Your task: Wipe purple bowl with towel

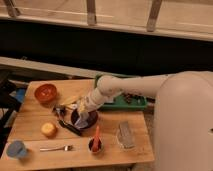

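So the gripper (83, 114) is above the purple bowl (93, 120), clamped tight on the towel (83, 120), which is bunched against the bowl's inside. The bowl sits mid-table (112, 152), with an orange-red bowl (45, 92) at the back left and a green tray (120, 104) behind the arm.

I log on the wooden tabletop (30, 116): orange-red bowl (45, 92) back left; round yellow-orange fruit (48, 129) nearer the front. Fork (56, 148) lies along the front edge, with a blue object (16, 149) at the front-left corner. Small dark cup (95, 145) front centre, grey rectangular block (125, 135) to its right. Green tray (116, 104) at back right.
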`<state>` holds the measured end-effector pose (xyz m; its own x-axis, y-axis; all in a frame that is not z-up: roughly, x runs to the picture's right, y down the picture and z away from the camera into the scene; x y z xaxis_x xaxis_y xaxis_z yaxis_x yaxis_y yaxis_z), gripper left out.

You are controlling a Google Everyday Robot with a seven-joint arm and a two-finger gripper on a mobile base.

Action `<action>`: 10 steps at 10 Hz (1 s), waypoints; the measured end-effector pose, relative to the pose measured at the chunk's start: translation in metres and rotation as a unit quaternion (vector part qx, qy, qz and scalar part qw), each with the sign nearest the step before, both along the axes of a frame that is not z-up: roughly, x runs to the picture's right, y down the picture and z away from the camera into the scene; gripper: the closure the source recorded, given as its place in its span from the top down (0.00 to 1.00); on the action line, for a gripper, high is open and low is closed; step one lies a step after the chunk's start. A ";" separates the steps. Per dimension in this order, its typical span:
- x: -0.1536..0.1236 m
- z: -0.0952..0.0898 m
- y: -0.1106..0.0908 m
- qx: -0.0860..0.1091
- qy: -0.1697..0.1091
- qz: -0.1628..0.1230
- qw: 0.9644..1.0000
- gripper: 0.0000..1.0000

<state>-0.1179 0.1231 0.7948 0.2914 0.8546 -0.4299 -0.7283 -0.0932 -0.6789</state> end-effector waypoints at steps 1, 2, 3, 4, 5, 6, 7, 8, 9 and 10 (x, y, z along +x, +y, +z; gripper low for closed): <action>0.002 0.001 0.005 -0.003 0.003 0.000 1.000 0.00; 0.007 0.000 0.007 -0.003 0.011 0.001 1.000 0.00; 0.020 -0.002 0.007 -0.002 0.026 0.006 1.000 0.00; 0.033 0.000 0.005 -0.002 0.039 0.014 0.999 0.00; 0.046 0.004 -0.001 0.000 0.056 0.023 0.998 0.00; 0.052 0.009 -0.009 0.004 0.072 0.034 0.997 0.00; 0.055 0.011 -0.015 0.007 0.080 0.041 0.996 0.00; 0.059 0.013 -0.020 0.011 0.087 0.048 0.995 0.00; 0.059 0.014 -0.027 0.018 0.089 0.055 0.994 0.00; 0.051 0.012 -0.031 0.022 0.081 0.057 0.995 0.00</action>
